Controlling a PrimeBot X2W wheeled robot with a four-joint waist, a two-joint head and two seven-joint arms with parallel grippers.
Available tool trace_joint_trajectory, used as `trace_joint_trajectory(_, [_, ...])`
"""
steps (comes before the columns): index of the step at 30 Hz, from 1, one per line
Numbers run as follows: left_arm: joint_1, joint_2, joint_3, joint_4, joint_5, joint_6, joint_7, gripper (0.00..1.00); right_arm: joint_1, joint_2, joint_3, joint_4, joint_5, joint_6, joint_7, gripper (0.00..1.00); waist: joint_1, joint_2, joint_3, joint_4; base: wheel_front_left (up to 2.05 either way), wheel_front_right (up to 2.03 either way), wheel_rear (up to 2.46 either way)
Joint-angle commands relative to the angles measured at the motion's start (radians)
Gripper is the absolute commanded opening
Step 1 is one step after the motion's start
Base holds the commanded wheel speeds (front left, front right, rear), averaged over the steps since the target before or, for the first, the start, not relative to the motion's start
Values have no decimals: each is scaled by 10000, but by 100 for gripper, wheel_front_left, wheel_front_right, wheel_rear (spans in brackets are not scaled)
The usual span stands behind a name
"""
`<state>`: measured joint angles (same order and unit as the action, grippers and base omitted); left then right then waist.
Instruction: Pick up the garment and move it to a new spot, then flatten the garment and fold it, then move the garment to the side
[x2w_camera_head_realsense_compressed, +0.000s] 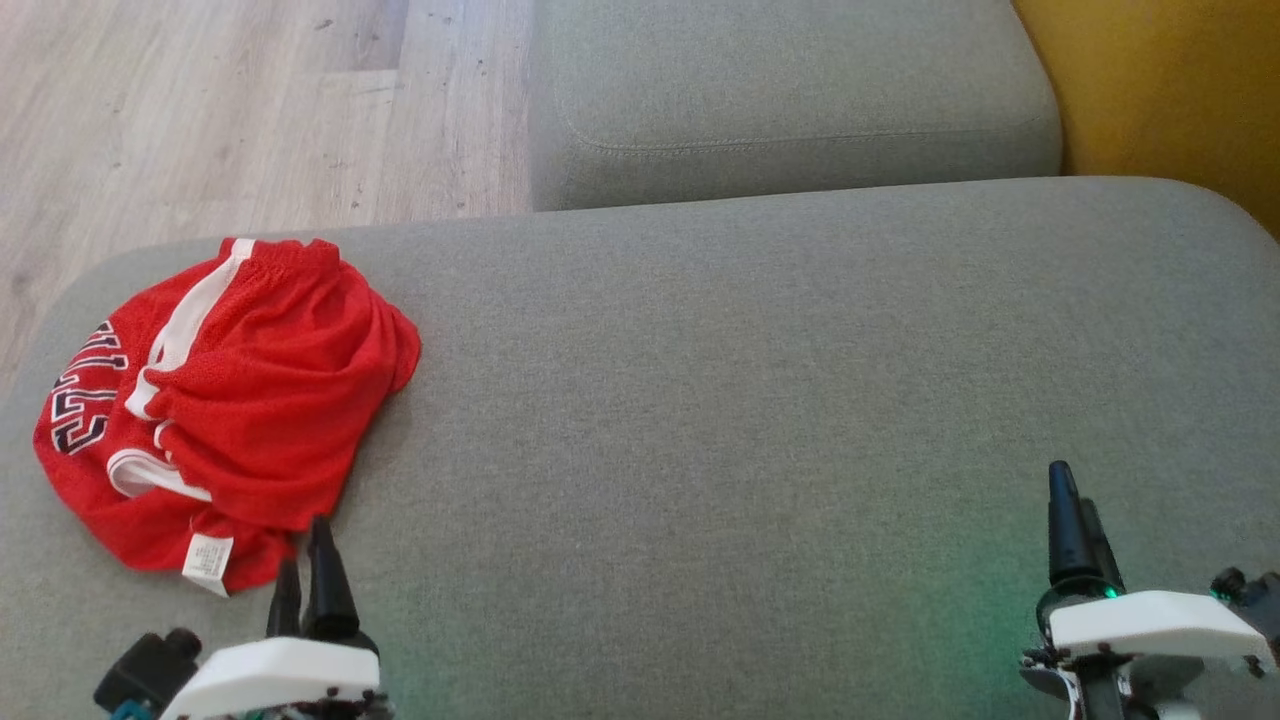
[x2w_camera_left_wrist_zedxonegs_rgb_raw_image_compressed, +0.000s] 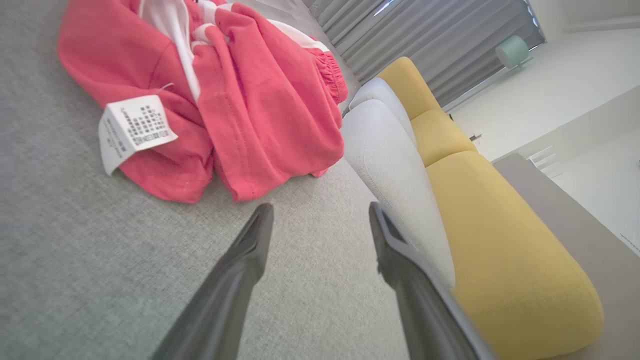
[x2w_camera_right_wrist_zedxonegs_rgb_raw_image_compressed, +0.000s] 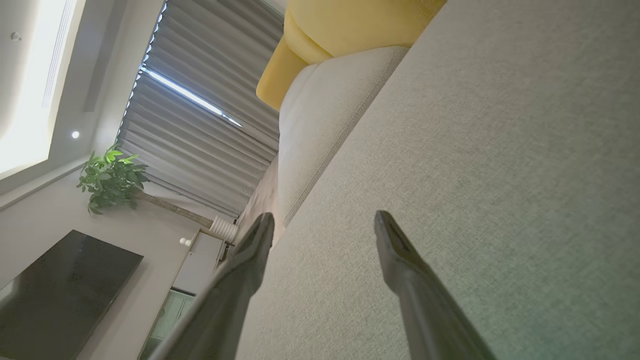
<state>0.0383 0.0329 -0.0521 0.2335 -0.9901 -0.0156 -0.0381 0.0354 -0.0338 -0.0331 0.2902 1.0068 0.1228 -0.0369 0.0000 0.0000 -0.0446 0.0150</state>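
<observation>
The garment (x2w_camera_head_realsense_compressed: 230, 410) is a pair of red mesh shorts with white trim, black lettering and a white care label, lying crumpled at the left end of the grey cushion (x2w_camera_head_realsense_compressed: 760, 400). In the left wrist view the garment (x2w_camera_left_wrist_zedxonegs_rgb_raw_image_compressed: 235, 90) lies just beyond the fingertips, label facing the camera. My left gripper (x2w_camera_head_realsense_compressed: 305, 545) is open at the lower left, its tips just short of the garment's near hem, nothing between the fingers. My left gripper (x2w_camera_left_wrist_zedxonegs_rgb_raw_image_compressed: 320, 212) is apart from the cloth. My right gripper (x2w_camera_head_realsense_compressed: 1075, 500) hovers open at the lower right, far from the garment, its fingers (x2w_camera_right_wrist_zedxonegs_rgb_raw_image_compressed: 260, 235) over bare cushion.
A second grey cushion (x2w_camera_head_realsense_compressed: 790, 100) lies behind the first, with a yellow sofa section (x2w_camera_head_realsense_compressed: 1160, 90) at the far right. Wooden floor (x2w_camera_head_realsense_compressed: 230, 110) shows at the upper left, past the cushion's edge. A plant (x2w_camera_right_wrist_zedxonegs_rgb_raw_image_compressed: 112, 177) and curtains (x2w_camera_right_wrist_zedxonegs_rgb_raw_image_compressed: 200, 110) stand in the room beyond.
</observation>
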Motion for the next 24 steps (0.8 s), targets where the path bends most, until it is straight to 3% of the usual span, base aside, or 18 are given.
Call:
trace_joint_trajectory(1, [-202,105,30,-374,389,128,-141,100,-191,-97,165,-424,-394,34,-166,100,0,0,-17,-2,0,0,0])
trace_joint_trajectory(12, [-155,115,-249,-426,1613,182,-467,100,-151,-108,342,-540,-1692,41,-490,100,0,0,-101,29,0,0,0])
trace_joint_trajectory(24, [-78,127,-480,-510,3217,548,-823,100,-113,-119,586,-801,-3342,49,-844,100,0,0,-193,75,0,0,0])
